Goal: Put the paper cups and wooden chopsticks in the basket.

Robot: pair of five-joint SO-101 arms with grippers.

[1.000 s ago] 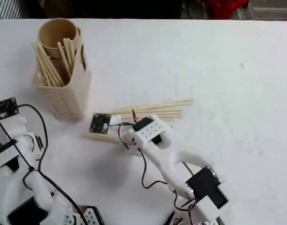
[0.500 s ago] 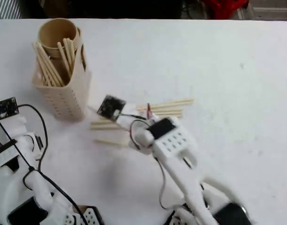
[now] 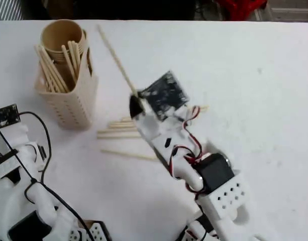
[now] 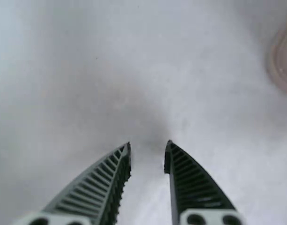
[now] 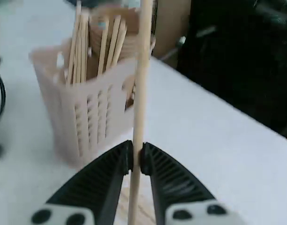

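The cream basket (image 3: 68, 103) stands at the table's back left, holding stacked paper cups (image 3: 61, 35) and several wooden chopsticks (image 3: 53, 70). My right gripper (image 3: 137, 104) is raised right of the basket, shut on one chopstick (image 3: 116, 57) that slants up and back toward it. In the right wrist view that chopstick (image 5: 143, 70) stands upright between the closed fingers of my right gripper (image 5: 136, 159), with the basket (image 5: 87, 112) just beyond. Several loose chopsticks (image 3: 118, 131) lie on the table below the arm. My left gripper (image 4: 147, 152) hangs open over bare table.
The left arm's body and black cables (image 3: 38, 150) fill the front left corner. A basket edge (image 4: 281, 61) shows near the left gripper. The table's far edge (image 3: 194, 20) borders a dark area. Open white tabletop lies to the right.
My right gripper took one chopstick from the pile and lifted it, swinging up and back toward the basket. The left arm stayed still.
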